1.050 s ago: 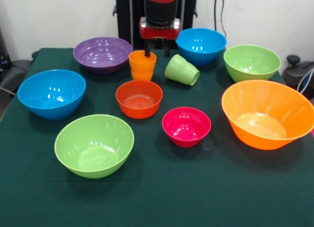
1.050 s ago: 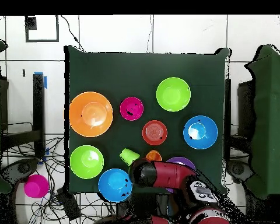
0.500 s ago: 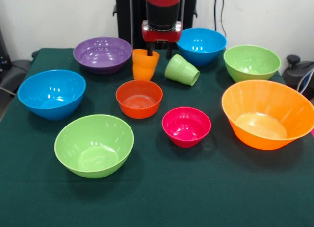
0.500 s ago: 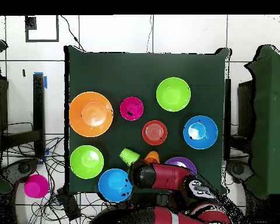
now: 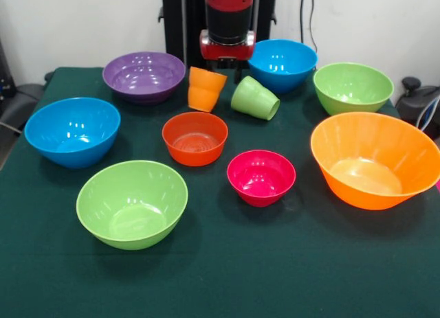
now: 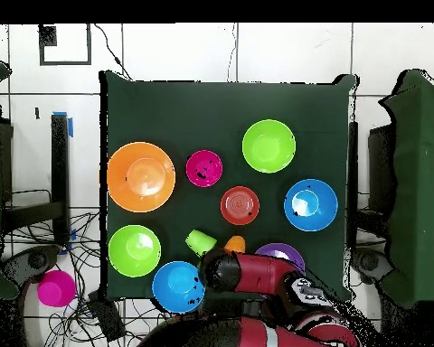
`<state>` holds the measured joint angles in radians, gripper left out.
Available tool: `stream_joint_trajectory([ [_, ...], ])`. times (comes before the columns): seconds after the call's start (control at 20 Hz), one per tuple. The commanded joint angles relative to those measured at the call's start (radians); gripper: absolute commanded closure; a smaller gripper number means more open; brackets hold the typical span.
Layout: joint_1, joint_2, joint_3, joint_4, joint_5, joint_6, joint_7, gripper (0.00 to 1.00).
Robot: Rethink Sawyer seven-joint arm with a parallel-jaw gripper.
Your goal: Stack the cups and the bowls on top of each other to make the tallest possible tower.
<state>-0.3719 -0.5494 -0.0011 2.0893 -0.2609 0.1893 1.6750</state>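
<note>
On your far left in the front view sits a blue bowl (image 5: 72, 131), and in front of it, nearer the camera, a green bowl (image 5: 131, 202). Behind them, at the far side of the table (image 5: 227, 277), you have the purple bowl (image 5: 144, 75). Next comes the orange cup (image 5: 205, 89), tilted with its mouth leaning up toward the gripper (image 5: 224, 71); its rim meets the gripper's tips, and its base looks raised off the cloth, though you cannot be sure of that. The fingers are apart, not clamped on the rim. Just in front of the cup stands the red-orange bowl (image 5: 194, 137), apart from it. To its right the green cup (image 5: 255, 98) lies on its side, and the magenta bowl (image 5: 261, 177) sits nearer the camera. Behind the green cup is the second blue bowl (image 5: 282, 64), then another green bowl (image 5: 353, 87), and last the big orange bowl (image 5: 375, 159) at your right edge.
</note>
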Motion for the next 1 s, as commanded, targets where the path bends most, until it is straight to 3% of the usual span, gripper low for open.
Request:
stream_joint_trajectory([
  [0.05, 0.001, -0.043, 0.095, -0.066, -0.039, -0.051, 0.074, 0.00],
  [0.1, -0.014, -0.041, 0.115, -0.070, -0.057, -0.081, 0.062, 1.00],
  [0.25, -0.042, -0.040, 0.155, -0.071, -0.097, -0.104, 0.022, 1.00],
  [0.4, -0.021, -0.061, 0.131, -0.080, -0.118, -0.106, 0.032, 1.00],
  [0.5, -0.023, -0.061, 0.118, -0.063, -0.091, -0.103, 0.078, 1.00],
  [1.0, -0.014, -0.057, 0.108, -0.067, -0.076, -0.085, 0.092, 1.00],
])
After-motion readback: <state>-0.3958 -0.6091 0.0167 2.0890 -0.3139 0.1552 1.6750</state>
